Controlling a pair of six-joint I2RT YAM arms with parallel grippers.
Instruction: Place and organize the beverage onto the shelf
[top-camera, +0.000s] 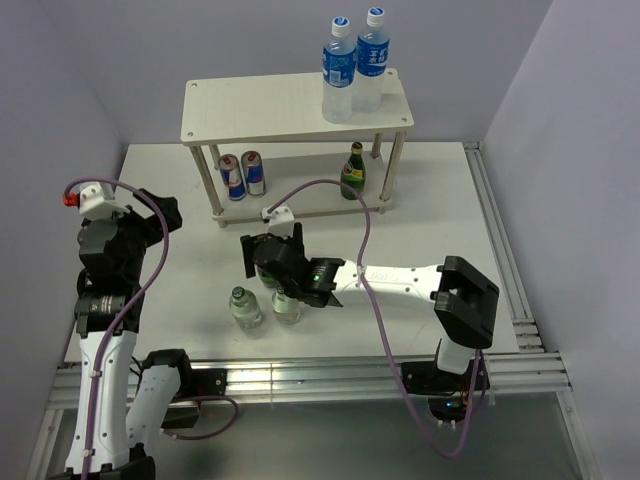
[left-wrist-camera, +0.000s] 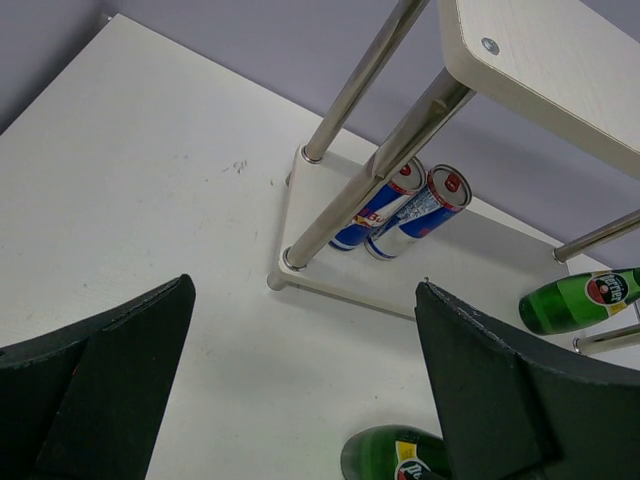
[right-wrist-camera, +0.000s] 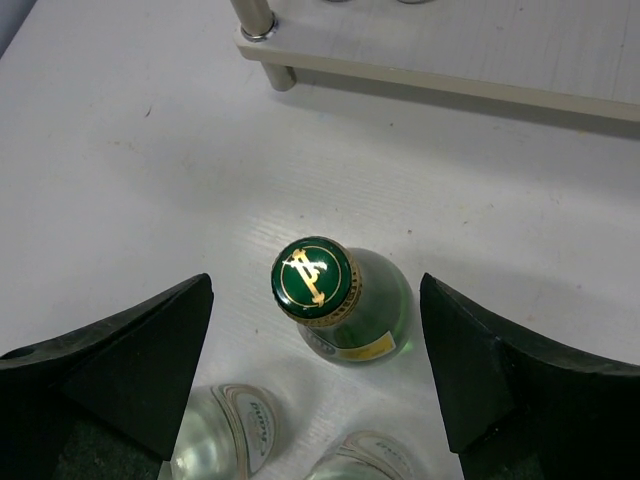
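1. Presently: right gripper (right-wrist-camera: 315, 290) is spread wide and holds nothing. Its fingers (right-wrist-camera: 130, 370) stand at 9 and 3 o'clock of the green bottle (right-wrist-camera: 335, 305), apart from the glass. They look to sit at about cap height or above, not yet round the body.
2. Two clear bottles (right-wrist-camera: 225, 440) stand on the table (top-camera: 440, 200) just beside the green one, at 7 and 5 o'clock in the right wrist view. Cannot tell whether any of them touch.
3. Shelf (top-camera: 260, 105) lies at 12 o'clock of the gripper.
   - Lower tier: two cans (top-camera: 242, 176) at the left end and a shelved green bottle (top-camera: 353, 172) at the right.
   - Top tier: two water bottles (top-camera: 355, 65) at the right end.
4. Left gripper (left-wrist-camera: 305, 290) is also spread and empty. It hangs out at 9 o'clock, aimed at the shelf's left legs and well apart from the work.
5. Judged step: lining up to grasp the green bottle. All three table bottles are unshelved.
6. Risks from here:
   - A finger coming down on the 6 o'clock side may clip a clear bottle and topple it, since they stand so close.
   - Closing on the cap or the tapered neck gives a poor hold, so the bottle may slip or swing.
   - On the way into the lower tier, the neck may strike the top board's edge.
   - Setting the bottle down too close may knock over the shelved green bottle.
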